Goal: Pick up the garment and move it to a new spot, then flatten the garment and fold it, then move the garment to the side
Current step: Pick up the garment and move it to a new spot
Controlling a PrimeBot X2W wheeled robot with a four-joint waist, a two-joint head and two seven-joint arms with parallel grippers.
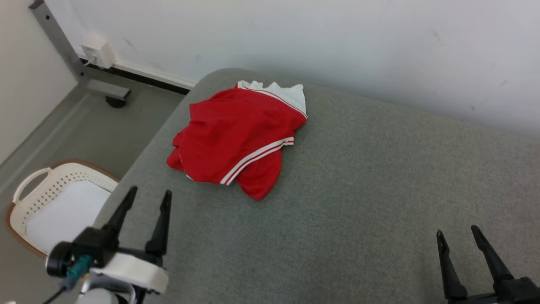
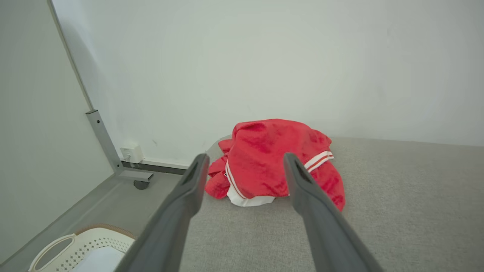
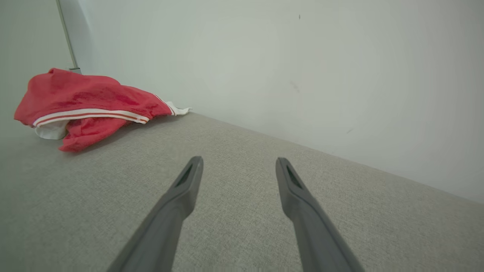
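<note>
Both pincers stand wide and hold nothing: the left pincer [image 1: 151,190] hangs over the near left edge of the pad, the right pincer [image 1: 457,230] over its near right part. Each has its fingers pointing toward the far side and is well apart from the cloth. Behind everything runs a pale wall [image 1: 337,42], scuffed in spots. Below it lies the grey pad [image 1: 358,190], fabric-covered with a rounded far left corner. Left of the pad is a grey floor [image 1: 84,131]. The garment [image 1: 236,139] sits crumpled in a heap near that far left corner, close to the wall; it is red, with white double stripes along a hem and white cloth showing at its far edge. On the floor by the pad's near left side stands a white basket [image 1: 63,177] with perforated walls and something white inside. A metal post [image 1: 59,38] rises from a foot on the floor, and a small white socket box [image 1: 98,50] sits on the wall beside it. By my reading the first step, the pick-up, is not yet begun. The next move calls for the left pincer, the nearer one, to reach forward and down onto the heap and close on a raised fold without digging into the pad. The loose cloth will likely drape and unfold when lifted, so it needs height before being carried toward the open middle. No brand, label or writing can be read anywhere.
</note>
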